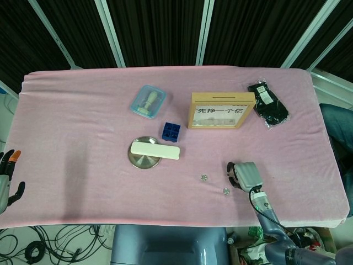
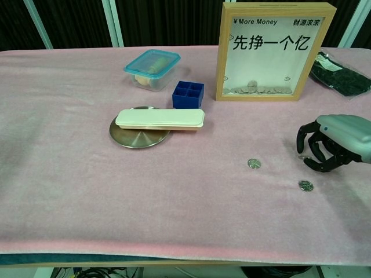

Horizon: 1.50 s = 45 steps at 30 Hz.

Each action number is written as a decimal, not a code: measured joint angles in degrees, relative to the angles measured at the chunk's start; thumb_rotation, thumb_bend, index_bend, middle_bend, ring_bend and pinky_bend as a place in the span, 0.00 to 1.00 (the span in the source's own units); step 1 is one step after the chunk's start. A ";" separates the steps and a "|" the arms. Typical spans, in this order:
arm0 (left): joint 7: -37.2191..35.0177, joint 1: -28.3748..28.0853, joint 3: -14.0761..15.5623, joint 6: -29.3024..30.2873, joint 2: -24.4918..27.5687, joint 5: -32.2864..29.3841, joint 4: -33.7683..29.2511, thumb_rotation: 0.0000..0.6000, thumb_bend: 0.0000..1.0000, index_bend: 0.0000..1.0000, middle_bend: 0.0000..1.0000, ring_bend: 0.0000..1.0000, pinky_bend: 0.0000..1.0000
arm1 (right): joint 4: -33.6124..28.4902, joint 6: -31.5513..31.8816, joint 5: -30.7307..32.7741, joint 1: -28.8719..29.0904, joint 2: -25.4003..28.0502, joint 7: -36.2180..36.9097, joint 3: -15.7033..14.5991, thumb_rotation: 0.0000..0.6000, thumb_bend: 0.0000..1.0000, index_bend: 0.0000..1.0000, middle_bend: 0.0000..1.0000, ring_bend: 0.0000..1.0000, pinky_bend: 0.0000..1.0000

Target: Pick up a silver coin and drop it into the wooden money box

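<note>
Right robot hand [image 2: 330, 147] hangs low over the bench [image 2: 69, 174] near its right front edge, fingers curled down and inward. A silver coin shows between the fingertips — whether it is pinched I cannot tell. Left robot hand [image 1: 6, 178] sits off the bench's left edge, fingers apart, holding nothing.

Two other silver coins lie flat on the pink cloth: one coin [image 2: 305, 186] just in front of the right robot hand, the other coin [image 2: 253, 164] a little to its left. Both apart from the fingers.

Handling, my guess: coin is thin, stiff, light, slick metal lying flush on soft cloth — hard to get under. Best pinched across its rim, pressing into the cloth so an edge tips up.

Money box [image 2: 275, 52] stands upright at the back, well apart from the coins, coins already inside behind its window; slot on top.

Counts: one box, one lidded tub [image 2: 152, 69], one blue tray [image 2: 188, 94], one steel dish [image 2: 138, 136] with one white case [image 2: 160, 119] across it, one black packet [image 2: 342, 74].
</note>
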 measured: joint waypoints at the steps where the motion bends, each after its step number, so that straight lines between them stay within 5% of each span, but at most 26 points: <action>1: -0.02 0.00 0.00 0.01 0.01 0.00 -0.01 1.00 0.40 0.06 0.04 0.00 0.00 | 0.01 0.04 -0.02 0.03 -0.03 0.02 0.03 1.00 0.32 0.51 0.72 0.81 0.82; 45: -0.03 0.07 0.11 -0.17 0.22 -0.19 -0.40 1.00 0.40 0.07 0.04 0.00 0.00 | 0.69 1.48 -1.38 0.59 -0.74 2.30 0.67 1.00 0.40 0.65 0.75 0.82 0.83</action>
